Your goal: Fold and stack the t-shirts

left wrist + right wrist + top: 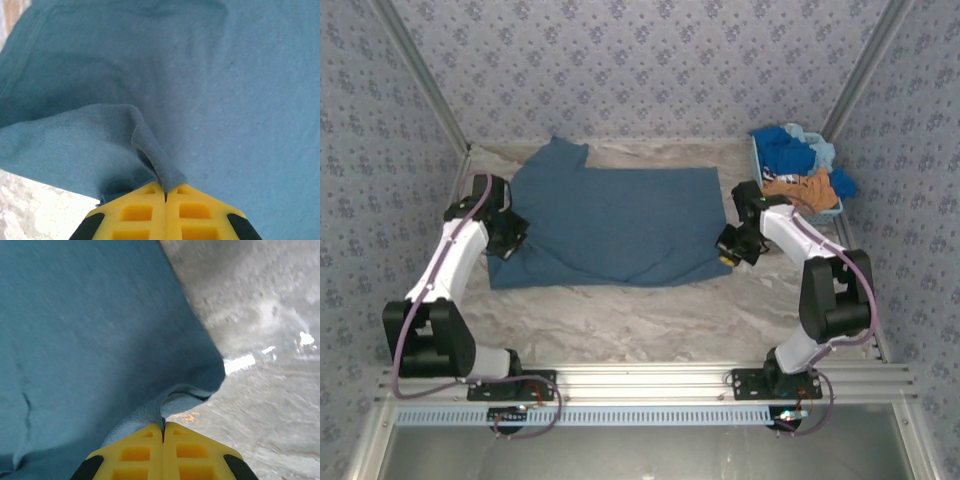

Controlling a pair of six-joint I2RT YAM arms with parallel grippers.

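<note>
1. The left claw [165, 192] is closing its yellow fingers flush together on a raised pinch of the slate-blue t-shirt [225, 100], at the cloth's near left corner.
2. The right claw [163, 427] is likewise clamping shut on a fold of the same shirt, at its near right corner, where the hem is curling up into the fingers.
3. Between the two claws the shirt is lying spread across the middle of the surface [650, 320], roughly rectangular and mostly flat, with one sleeve sticking out at the far left corner. Whether it is already doubled over once, I cannot tell.
4. Off to the far right, a basket [837, 209] is sitting a small gap away from the spread shirt. It is holding a bright blue shirt [782, 150], a light blue shirt [812, 140] and an orange-brown shirt [800, 190], all crumpled together.
5. Judging from this, the task is looking to be in its early part: one shirt is laid out and gripped at both near corners, probably for a fold toward the far edge.
6. No folded stack is showing on the surface, and the three shirts in the basket are waiting to be folded.
</note>
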